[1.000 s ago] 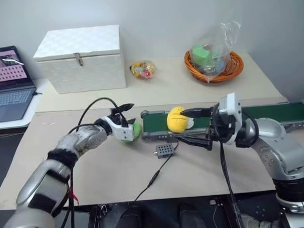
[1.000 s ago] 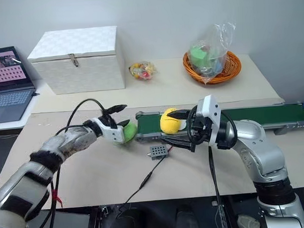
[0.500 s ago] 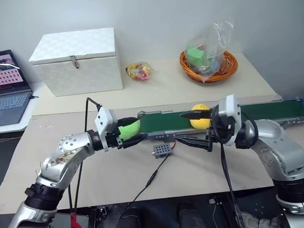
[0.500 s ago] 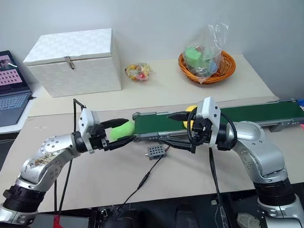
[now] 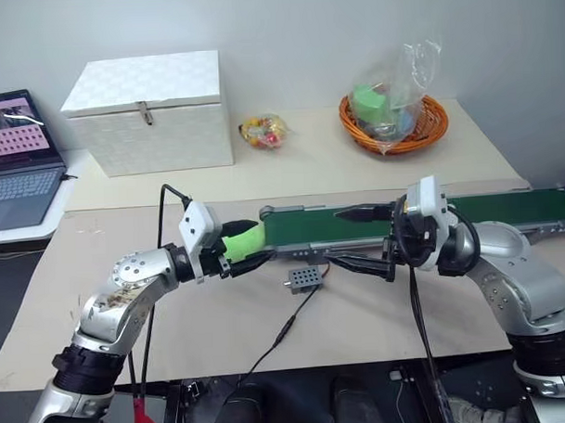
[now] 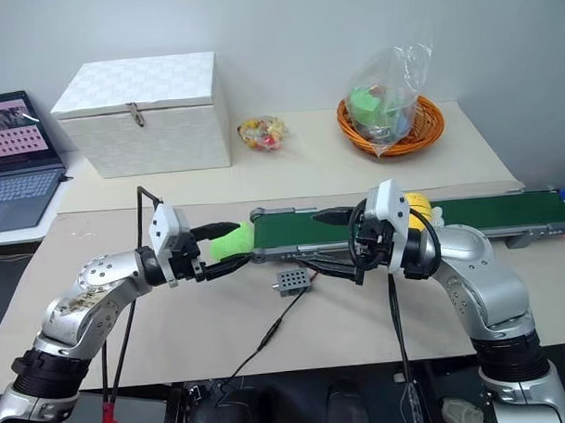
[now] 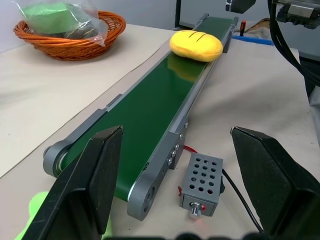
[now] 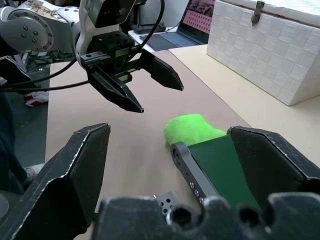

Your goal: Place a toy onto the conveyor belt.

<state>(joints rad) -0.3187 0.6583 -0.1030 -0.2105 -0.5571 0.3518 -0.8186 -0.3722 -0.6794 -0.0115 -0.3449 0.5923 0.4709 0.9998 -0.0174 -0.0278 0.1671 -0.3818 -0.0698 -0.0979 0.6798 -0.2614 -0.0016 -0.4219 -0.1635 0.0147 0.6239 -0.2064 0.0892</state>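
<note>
The conveyor belt (image 5: 422,216), a long dark-green strip in a grey metal frame, runs across the brown-paper-covered table (image 5: 221,316) in front of the robot. A yellow plush toy (image 7: 196,45) already lies on it, well along from the roller end and partly behind the right arm in the right eye view, so one placement looks done. A second, bright green soft toy (image 5: 242,241) lies on the paper touching the belt's left roller end, not on the green surface. The left gripper (image 5: 248,244) points at that end with its black fingers part open and clear of the green toy; none of the views shows them closing on it, so it reads as released or about to be taken rather than held. The right gripper (image 5: 353,237) lies level across the belt, one finger over the green surface and the other over the near edge, jaws standing open with nothing between them, likely parked there after letting a toy go. Just beside the belt's near edge sits a small grey perforated control box (image 5: 305,278) with a red wire to the frame and a black cable trailing off toward the table's front edge. Farther back stand a white woven box (image 5: 149,109) with a metal clasp, a small bag of coloured sweets or toys (image 5: 264,130), an orange wicker basket (image 5: 419,132) holding a clear plastic bag with green items, and an open laptop (image 5: 16,151). No brand or legible writing can be made out anywhere.
</note>
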